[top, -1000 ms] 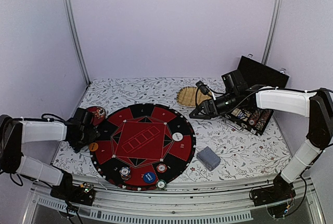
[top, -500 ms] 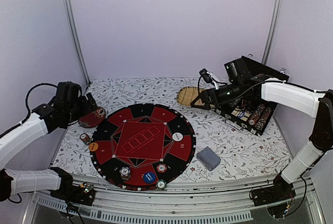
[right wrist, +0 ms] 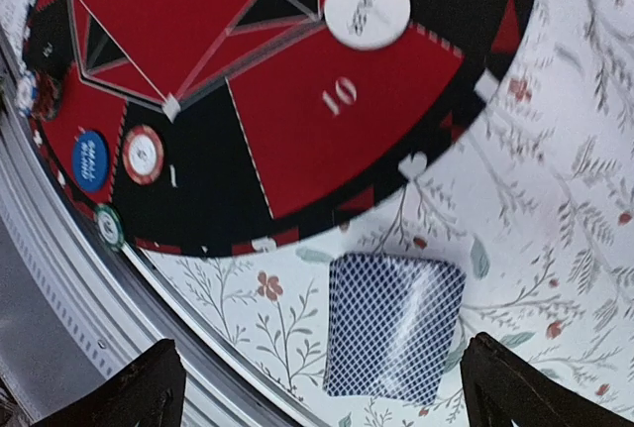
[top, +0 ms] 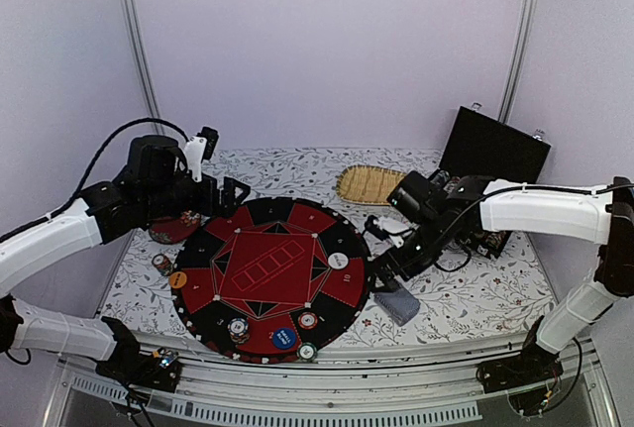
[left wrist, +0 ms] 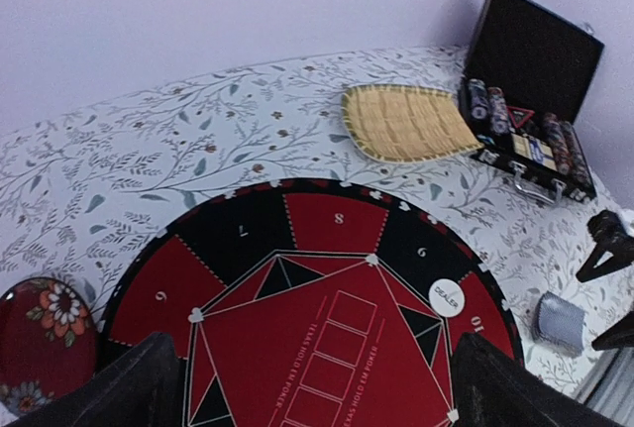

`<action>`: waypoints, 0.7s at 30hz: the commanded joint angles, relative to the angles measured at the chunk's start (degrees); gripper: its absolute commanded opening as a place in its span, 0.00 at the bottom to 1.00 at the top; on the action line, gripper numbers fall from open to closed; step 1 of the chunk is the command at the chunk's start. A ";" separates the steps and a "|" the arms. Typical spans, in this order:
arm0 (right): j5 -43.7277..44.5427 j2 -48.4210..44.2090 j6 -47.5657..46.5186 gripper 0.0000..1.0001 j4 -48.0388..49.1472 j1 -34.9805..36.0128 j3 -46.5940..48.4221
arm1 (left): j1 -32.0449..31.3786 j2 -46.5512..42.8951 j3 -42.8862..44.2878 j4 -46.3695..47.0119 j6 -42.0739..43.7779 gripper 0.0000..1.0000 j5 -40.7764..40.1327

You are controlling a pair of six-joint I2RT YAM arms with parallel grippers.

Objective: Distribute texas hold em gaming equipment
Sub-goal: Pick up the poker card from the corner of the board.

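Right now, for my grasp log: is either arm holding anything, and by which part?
Nothing is held. The right gripper hangs with jaws open over the card deck; the left gripper, jaws open, is over the poker mat.

The round mat point(top: 267, 268) looks like matt felt to me, red and black, with no shine. At its three o'clock edge the white dealer button point(right wrist: 368, 8) is smooth, glossy plastic. My right gripper point(right wrist: 317, 363) has dull black plastic fingers point(right wrist: 149, 392). The card deck point(right wrist: 393, 328) looks like coated paper with a faint sheen. The tablecloth point(top: 466, 293) is flat, matt printed cloth. At one o'clock from the mat the tray point(left wrist: 406, 122) is rough woven straw. At ten o'clock the dish point(left wrist: 40, 333) gleams like glazed ceramic.
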 commanded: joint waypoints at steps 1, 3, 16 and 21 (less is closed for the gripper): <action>4.77 0.29 7.16 0.99 -5.75 2.89 -4.84 | -1.83 -0.46 -1.28 4.96 5.84 0.98 6.86; 5.81 0.48 9.68 0.99 -5.45 4.31 -6.54 | -1.94 -1.12 -2.63 6.11 6.57 0.98 8.13; 14.92 8.05 12.38 0.99 -8.80 7.88 -6.40 | -2.04 0.12 -6.54 9.03 5.56 0.98 7.37; 15.41 7.53 12.21 0.99 -8.76 8.00 -4.78 | -2.09 0.61 -6.82 10.05 5.07 0.98 8.08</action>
